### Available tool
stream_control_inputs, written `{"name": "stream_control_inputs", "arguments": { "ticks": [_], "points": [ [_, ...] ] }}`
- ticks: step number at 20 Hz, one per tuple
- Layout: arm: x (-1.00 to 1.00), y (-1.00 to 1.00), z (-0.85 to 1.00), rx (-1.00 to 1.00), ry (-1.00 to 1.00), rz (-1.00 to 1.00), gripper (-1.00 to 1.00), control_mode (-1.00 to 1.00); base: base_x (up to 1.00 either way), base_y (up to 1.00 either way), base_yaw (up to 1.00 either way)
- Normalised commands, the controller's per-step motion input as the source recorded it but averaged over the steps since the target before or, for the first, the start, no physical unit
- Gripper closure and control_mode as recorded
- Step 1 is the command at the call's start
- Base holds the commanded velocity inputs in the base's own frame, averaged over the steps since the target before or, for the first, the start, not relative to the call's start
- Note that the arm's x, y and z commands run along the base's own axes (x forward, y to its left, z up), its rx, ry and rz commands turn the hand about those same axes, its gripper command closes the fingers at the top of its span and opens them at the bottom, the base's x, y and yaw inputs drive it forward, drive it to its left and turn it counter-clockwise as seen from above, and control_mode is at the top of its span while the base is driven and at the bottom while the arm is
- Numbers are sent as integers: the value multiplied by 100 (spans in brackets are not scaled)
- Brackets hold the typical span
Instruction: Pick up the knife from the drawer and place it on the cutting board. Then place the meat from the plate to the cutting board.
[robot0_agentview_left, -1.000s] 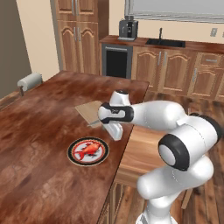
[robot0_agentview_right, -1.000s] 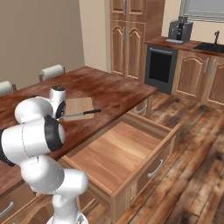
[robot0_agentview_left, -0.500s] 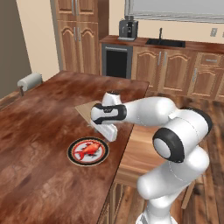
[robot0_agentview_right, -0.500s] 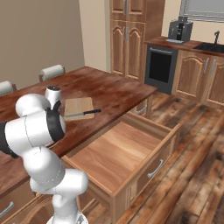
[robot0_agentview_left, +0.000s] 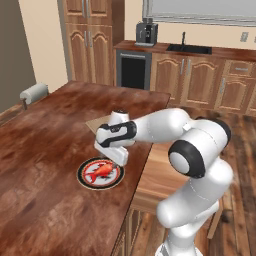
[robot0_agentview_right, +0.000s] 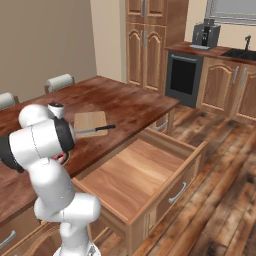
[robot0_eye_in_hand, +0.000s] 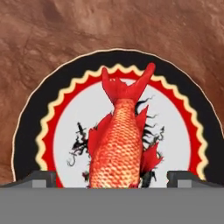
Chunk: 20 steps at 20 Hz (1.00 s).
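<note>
Your gripper (robot0_eye_in_hand: 112, 177) has swung from over the cutting board (robot0_agentview_right: 90, 121) to just above the plate (robot0_agentview_left: 86, 179), and its fingers (robot0_eye_in_hand: 40, 178) are spread wide with nothing in them. The meat (robot0_eye_in_hand: 119, 144) lies on the plate, between the fingers. The knife (robot0_agentview_right: 95, 130) lies across the board's edge. The drawer (robot0_agentview_right: 165, 172) at 3 o'clock of the table (robot0_agentview_left: 45, 135) is pulled out.

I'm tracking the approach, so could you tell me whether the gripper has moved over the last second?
Yes. The gripper has swung left from the cutting board and now hangs over the plate.
</note>
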Motion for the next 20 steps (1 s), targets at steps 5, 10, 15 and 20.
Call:
{"name": "stream_control_inputs", "arguments": {
  "ticks": [5, 10, 15, 20],
  "points": [
    [0, 21, -26, 0, 0, 10, -100, -100, 0, 0, 0],
    [0, 4, -25, 0, 0, 7, -100, -100, 0, 0, 0],
    [0, 0, -25, 0, 0, 3, -100, -100, 0, 0, 0],
    [0, 0, -17, 0, 0, 0, -100, -100, 0, 0, 0]
  ]
}}
